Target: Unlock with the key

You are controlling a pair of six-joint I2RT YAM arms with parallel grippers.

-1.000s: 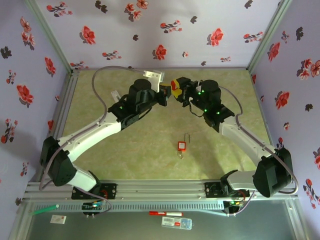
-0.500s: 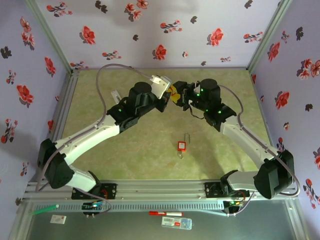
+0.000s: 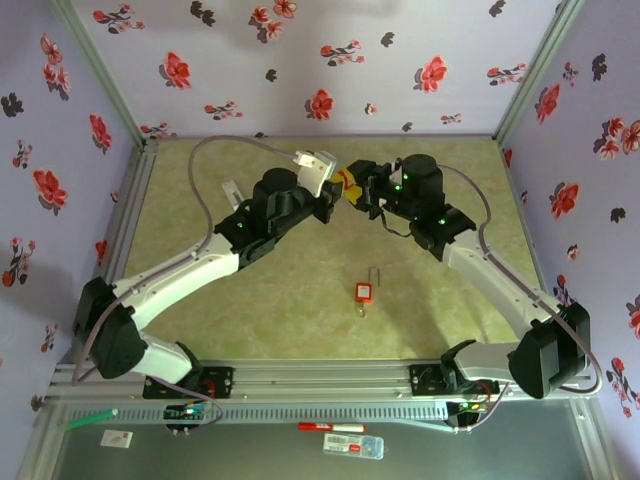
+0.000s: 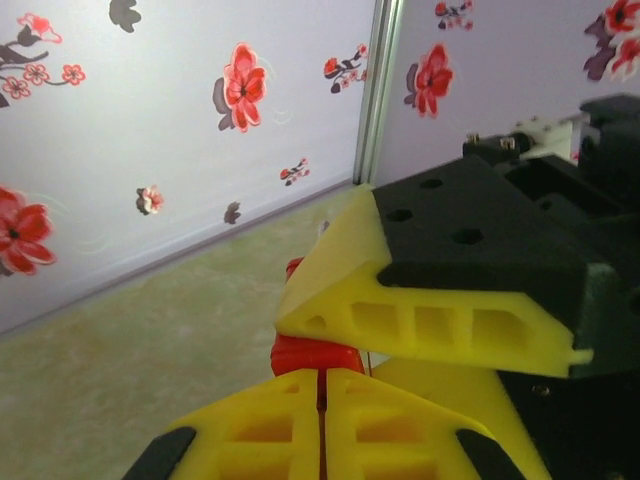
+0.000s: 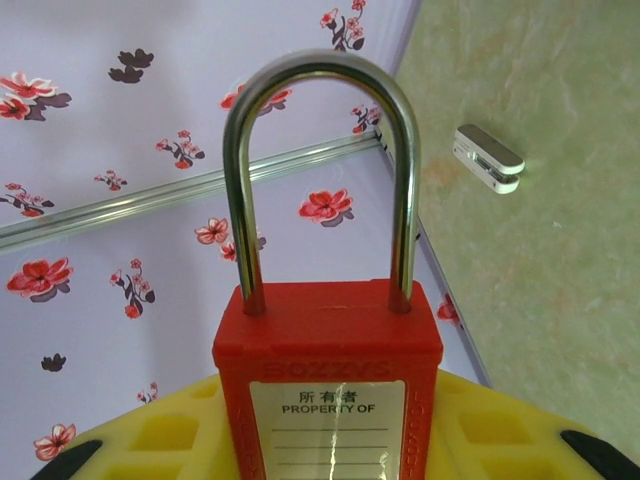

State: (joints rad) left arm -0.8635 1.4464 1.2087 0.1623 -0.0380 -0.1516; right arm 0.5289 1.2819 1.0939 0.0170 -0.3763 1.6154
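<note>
**Padlock and key held up over the far half of the tabletop**

The tabletop (image 3: 250,300) is a mottled green mat. Lilac walls (image 3: 300,70) printed with red and dark flowers box it in on three sides, with aluminium posts (image 3: 100,70) in the corners. A small red lock-like piece with a thin wire loop (image 3: 364,292) lies near the middle of the mat, well apart from both my arms. A small white block (image 5: 488,158) sits on the mat towards the back left.

In front of my bases, a grey ledge (image 3: 500,450) carries a green pen (image 3: 90,418), a red-and-white pen (image 3: 330,428) and a clear packet (image 3: 352,445).

My right gripper (image 5: 328,440) is part-way closed around a red padlock (image 5: 328,370), held on its side off the mat, its steel shackle (image 5: 318,62) seated in the body. My left gripper (image 4: 320,385) is pressed fully together on a thin red piece, the key (image 4: 315,355) as far as I can tell, just beside the right gripper's yellow finger (image 4: 430,320).
</note>
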